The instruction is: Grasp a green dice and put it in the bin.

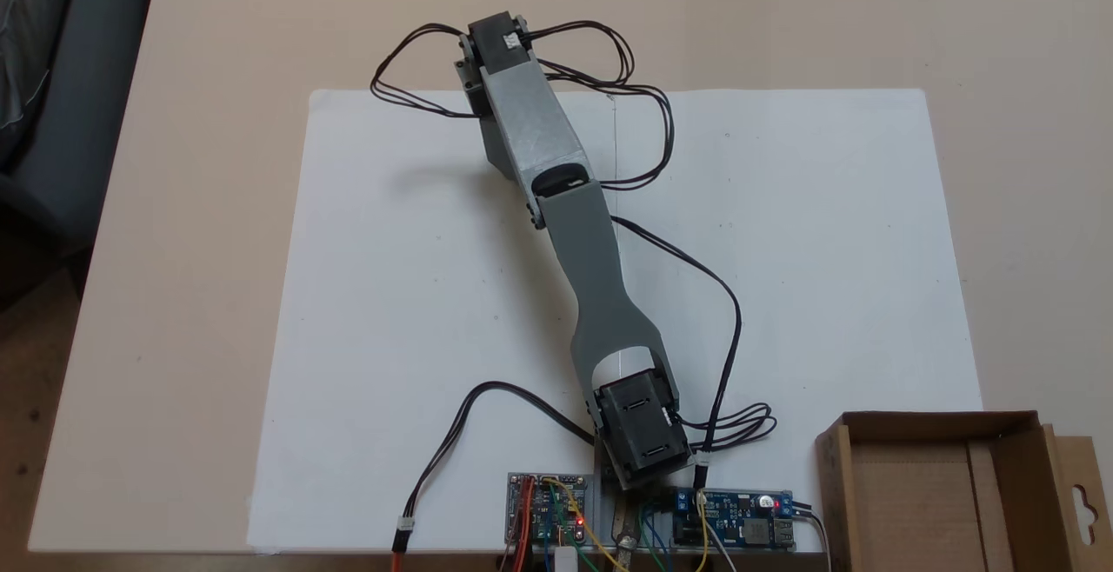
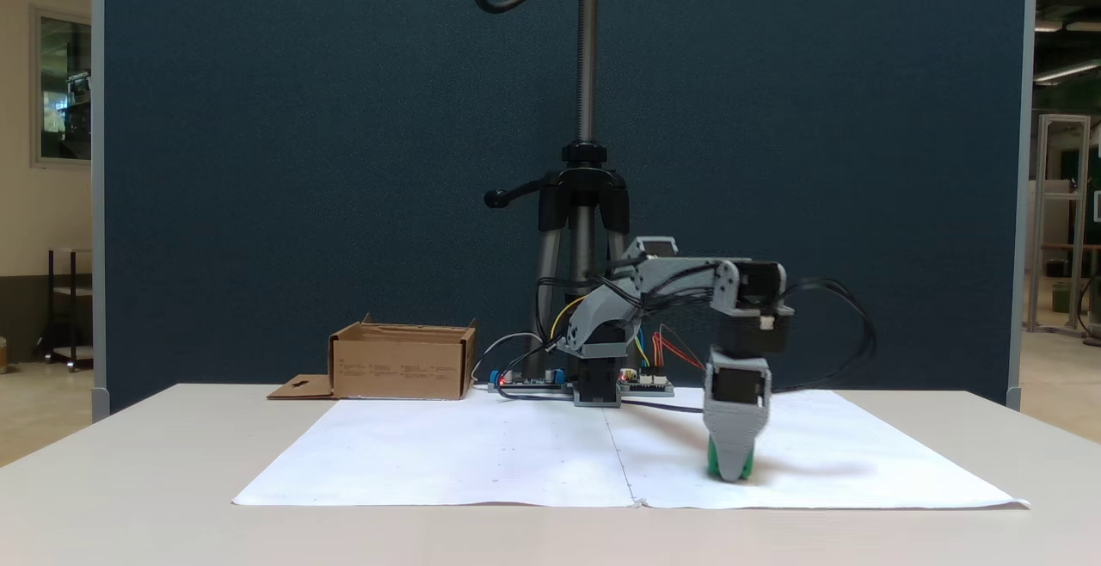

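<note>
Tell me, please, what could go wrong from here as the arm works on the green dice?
The pincer is down on the white paper with the green dice showing only as slivers beside it, so the grip may be shallow and slip when lifted. The bin stands across the table beside the base, so a long carry follows. Loose black cables hang by the wrist and might snag.

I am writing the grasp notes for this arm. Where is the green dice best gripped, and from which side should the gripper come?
From straight above, closing on two opposite flat side faces. The green dice is a small cube resting on the white paper sheet, so only its sides offer parallel surfaces, and a sideways approach would likely scrape the paper. The gripper already points down over it, green showing on both sides of its tip; whether it has closed cannot be told.
</note>
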### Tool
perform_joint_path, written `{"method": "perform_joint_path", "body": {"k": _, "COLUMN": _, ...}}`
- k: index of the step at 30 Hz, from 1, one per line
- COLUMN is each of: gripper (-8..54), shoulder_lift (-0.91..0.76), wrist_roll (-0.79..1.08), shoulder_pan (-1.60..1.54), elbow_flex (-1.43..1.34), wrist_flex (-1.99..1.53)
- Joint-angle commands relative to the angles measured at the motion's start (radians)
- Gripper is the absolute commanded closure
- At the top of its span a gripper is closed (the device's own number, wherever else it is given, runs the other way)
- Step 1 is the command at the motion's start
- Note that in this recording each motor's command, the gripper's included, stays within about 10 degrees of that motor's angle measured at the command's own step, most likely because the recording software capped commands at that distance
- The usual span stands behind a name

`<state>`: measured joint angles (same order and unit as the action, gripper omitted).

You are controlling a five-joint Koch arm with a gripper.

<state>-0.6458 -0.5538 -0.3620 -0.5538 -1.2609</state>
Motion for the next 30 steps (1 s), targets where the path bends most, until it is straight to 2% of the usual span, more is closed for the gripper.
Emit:
{"method": "perform_joint_path", "body": {"k": 1, "gripper": 33.7, "shoulder_lift": -0.109, "wrist_roll": 0.060, "shoulder_pan": 0.018, "elbow_flex": 0.012, "wrist_flex": 0.041}}
{"method": "perform_joint_path", "body": {"k": 21, "gripper": 33.7, "shoulder_lift": -0.410, "wrist_roll": 0.193, "shoulder_pan": 0.140, "elbow_flex": -0.158, "wrist_flex": -0.072}}
{"method": "perform_joint_path", "body": {"k": 30, "gripper": 33.7, "shoulder_lift": -0.549, "wrist_roll": 0.328, "shoulder_pan": 0.413, "elbow_flex": -0.330, "wrist_flex": -0.061}}
